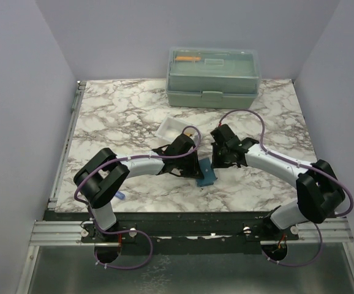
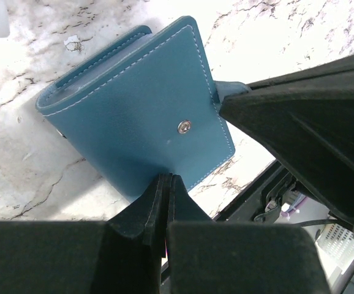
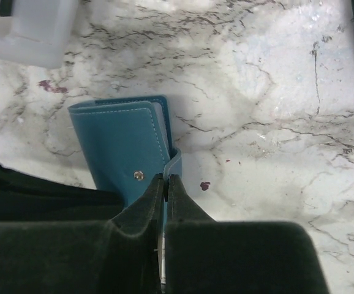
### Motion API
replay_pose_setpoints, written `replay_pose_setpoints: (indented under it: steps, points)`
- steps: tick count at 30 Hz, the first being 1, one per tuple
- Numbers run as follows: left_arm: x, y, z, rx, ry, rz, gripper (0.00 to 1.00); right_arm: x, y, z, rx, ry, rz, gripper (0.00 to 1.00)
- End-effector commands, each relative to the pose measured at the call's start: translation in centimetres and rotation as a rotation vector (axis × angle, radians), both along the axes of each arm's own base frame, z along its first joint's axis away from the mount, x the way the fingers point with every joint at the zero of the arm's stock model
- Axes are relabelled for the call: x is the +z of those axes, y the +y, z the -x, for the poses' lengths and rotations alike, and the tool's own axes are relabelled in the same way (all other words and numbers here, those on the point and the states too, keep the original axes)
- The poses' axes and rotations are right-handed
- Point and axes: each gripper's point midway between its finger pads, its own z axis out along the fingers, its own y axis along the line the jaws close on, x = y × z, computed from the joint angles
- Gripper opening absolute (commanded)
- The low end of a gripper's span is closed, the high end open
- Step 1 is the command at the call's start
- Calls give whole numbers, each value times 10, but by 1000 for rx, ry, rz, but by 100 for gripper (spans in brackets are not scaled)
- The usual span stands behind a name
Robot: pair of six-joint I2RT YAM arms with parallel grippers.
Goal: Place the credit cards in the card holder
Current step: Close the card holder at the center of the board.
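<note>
Two grippers pinch the blue card holder (image 2: 134,116), folded shut with the marble table (image 3: 275,122) beneath: your left gripper (image 2: 166,184) clamps its near edge, your right gripper (image 3: 165,182) its flap. Ahead of both sits a white tray (image 3: 30,30), perhaps holding a tan card (image 1: 191,131).

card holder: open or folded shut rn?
Folded shut: the card holder cover lies flat over its back, snap stud outside, no tan inside showing.
</note>
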Motion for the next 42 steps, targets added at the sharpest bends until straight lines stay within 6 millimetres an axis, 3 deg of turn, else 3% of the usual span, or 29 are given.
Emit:
replay_pose_setpoints:
  steps: [1, 6, 11, 21, 28, 34, 38, 42]
  points:
    - [-23, 17, 5, 14, 6, -89, 0, 22, 13, -2, 96, -85, -91, 0]
    - [-21, 17, 5, 14, -1, -85, 0, 35, 24, 9, 235, -90, -281, 0]
    - [-19, 14, 3, 7, -4, -79, 0, 34, 39, 21, 344, -35, -383, 0]
    - [-13, 9, 0, -5, -13, -63, 0, 8, 44, 15, 245, 74, -478, 0]
    - [-13, 25, -8, 39, 14, -56, 2, -10, 45, 25, 283, 132, -511, 0]
    - [4, 52, -15, 136, 58, 4, 29, -17, 38, 27, 269, 144, -494, 0]
    - [7, 70, -15, 215, 110, 31, 53, -15, 35, 26, 262, 129, -491, 0]
    - [6, 71, -15, 251, 145, 75, 64, -12, 37, 26, 262, 118, -504, 0]
